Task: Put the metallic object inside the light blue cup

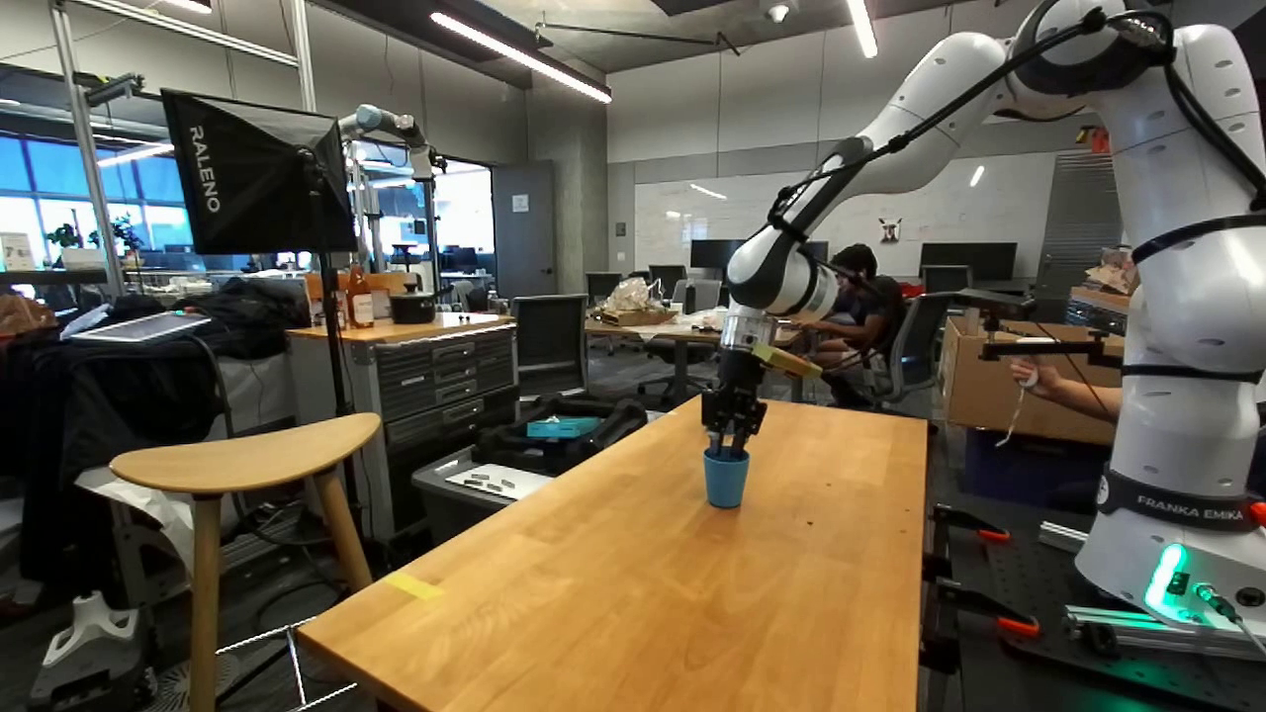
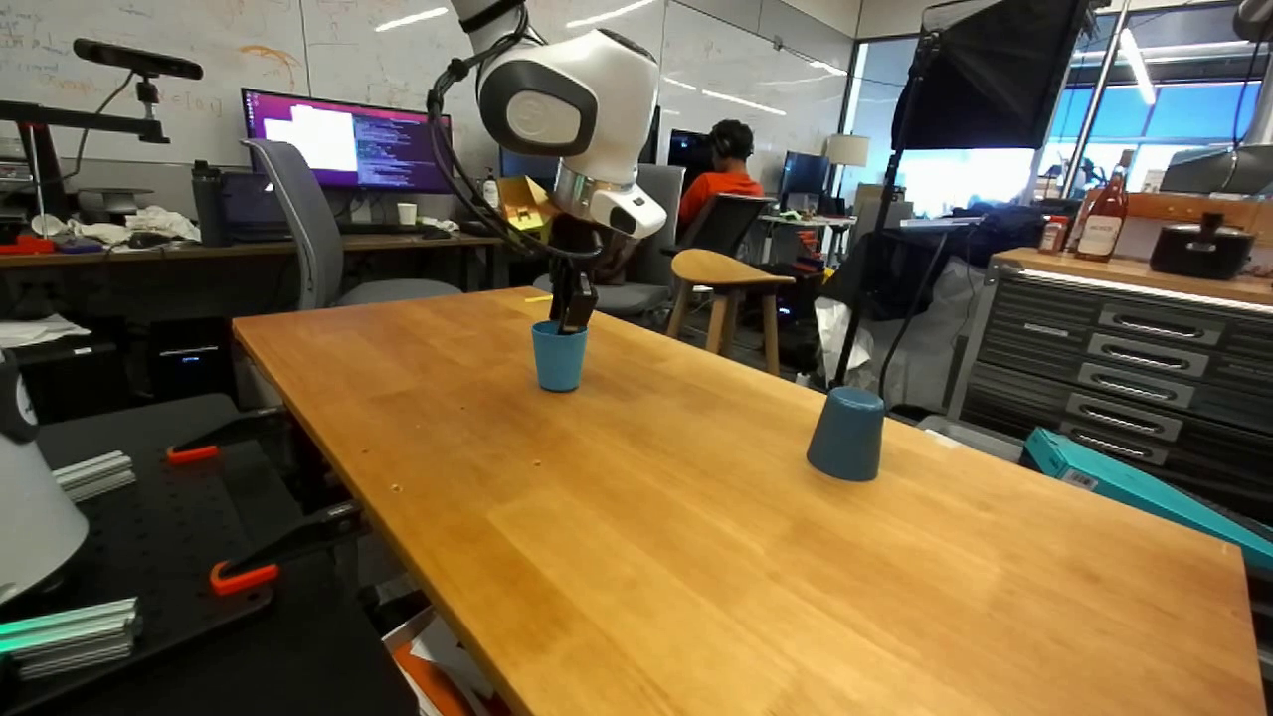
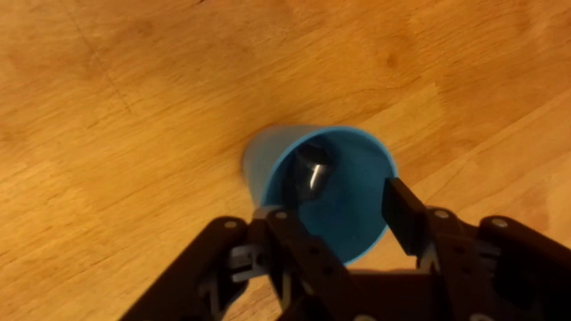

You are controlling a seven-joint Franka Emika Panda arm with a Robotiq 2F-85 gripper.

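The light blue cup stands upright on the wooden table and shows in both exterior views. In the wrist view the cup is seen from above, its mouth open to the camera. A shiny dark metallic object lies inside it against the wall; it is hidden in both exterior views. My gripper is open, its two fingers apart at the cup's mouth with nothing between them. In both exterior views the gripper points down at the rim. How deep the fingertips reach is unclear.
A dark blue cup stands upside down near the far edge of the wooden table. Clamps with orange ends sit along the table edge by the robot base. A wooden stool stands beside the table.
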